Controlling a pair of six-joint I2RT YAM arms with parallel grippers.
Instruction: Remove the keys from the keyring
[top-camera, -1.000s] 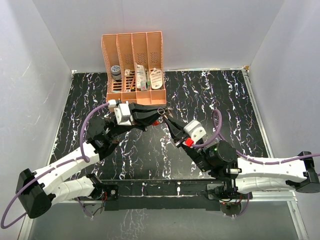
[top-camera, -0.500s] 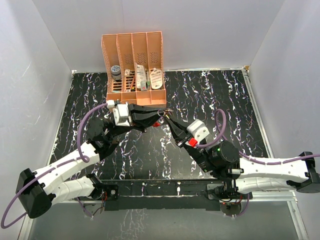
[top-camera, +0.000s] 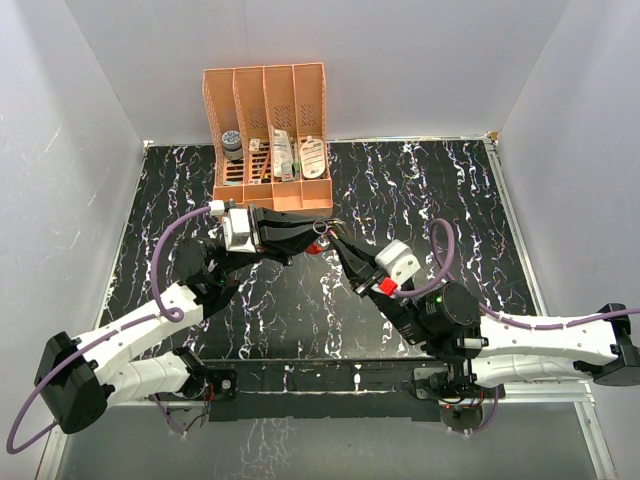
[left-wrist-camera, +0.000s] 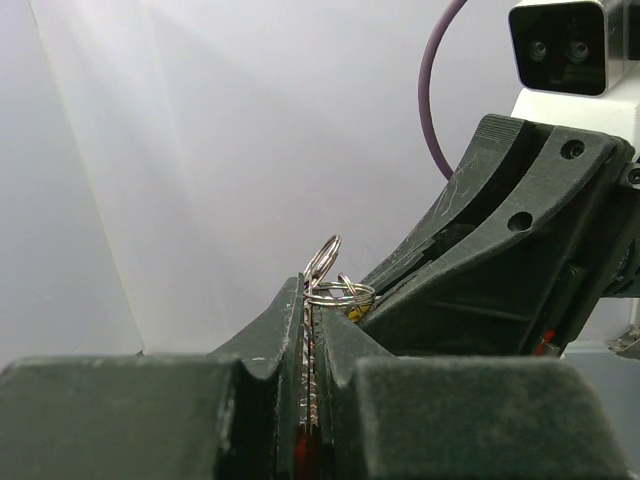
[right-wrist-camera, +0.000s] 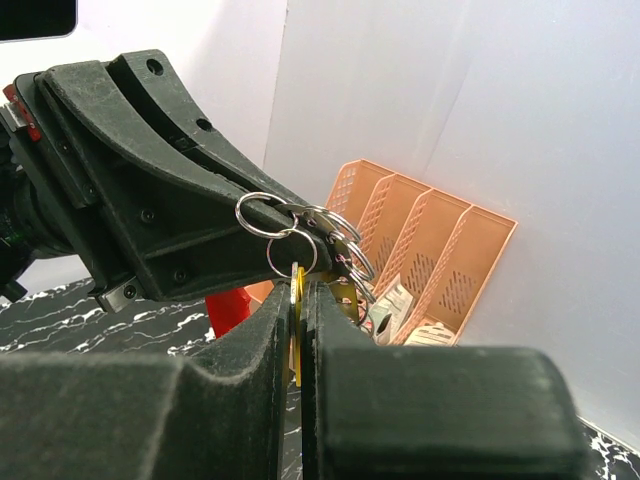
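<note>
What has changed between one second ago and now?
The left gripper drew slightly left and the right gripper slightly right. Nothing was taken or released: left remains shut on the keyring, right on the yellow key. The orange rack stayed.

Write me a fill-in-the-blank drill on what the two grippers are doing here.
The right gripper is shut on a small yellowish ____.
The left gripper pinches the keyring, its jaws ____.
Behind them stands an orange rack with ____ compartments.
Missing words: key; shut; four.
</note>
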